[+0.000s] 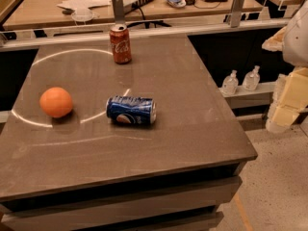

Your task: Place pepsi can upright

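Camera view: pepsi can [131, 110] on its side mid-desk [192, 105], orange [56, 102] nearer the left edge; end effector [288, 107] past the right edge, whether open or closed I cannot tell.

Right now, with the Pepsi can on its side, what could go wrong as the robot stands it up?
The pepsi can lies on its side on the table, so a nudge may roll it toward an edge. The orange sits nearby and could be knocked rolling. The pincer hangs off the table's right side, far from the can; a long reach may land off-centre.
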Robot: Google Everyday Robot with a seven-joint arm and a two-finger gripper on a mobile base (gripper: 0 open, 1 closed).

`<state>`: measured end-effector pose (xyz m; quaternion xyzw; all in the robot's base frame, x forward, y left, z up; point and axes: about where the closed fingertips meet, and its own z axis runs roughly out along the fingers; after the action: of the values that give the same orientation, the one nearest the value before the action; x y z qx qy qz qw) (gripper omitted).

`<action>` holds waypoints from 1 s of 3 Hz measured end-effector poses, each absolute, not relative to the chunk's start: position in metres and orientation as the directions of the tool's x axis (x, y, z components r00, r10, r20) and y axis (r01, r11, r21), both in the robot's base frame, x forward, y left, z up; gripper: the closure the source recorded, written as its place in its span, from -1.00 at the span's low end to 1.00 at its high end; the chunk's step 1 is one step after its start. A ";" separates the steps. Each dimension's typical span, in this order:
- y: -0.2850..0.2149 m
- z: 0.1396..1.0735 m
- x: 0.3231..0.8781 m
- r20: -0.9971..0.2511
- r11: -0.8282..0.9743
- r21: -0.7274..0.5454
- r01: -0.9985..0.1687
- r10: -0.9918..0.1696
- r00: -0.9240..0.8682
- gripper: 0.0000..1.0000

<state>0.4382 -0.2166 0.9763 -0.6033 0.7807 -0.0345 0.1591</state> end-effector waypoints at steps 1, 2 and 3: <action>-0.217 0.976 0.438 -0.207 0.270 -0.246 -0.931 -0.953 -0.221 -1.00; -0.201 0.978 0.438 -0.255 0.288 -0.209 -0.934 -0.938 -0.233 -1.00; -0.164 0.976 0.439 -0.315 0.277 -0.159 -0.948 -0.924 -0.217 -1.00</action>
<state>0.4391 -0.1643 0.9765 -0.6004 0.7794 0.0336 0.1761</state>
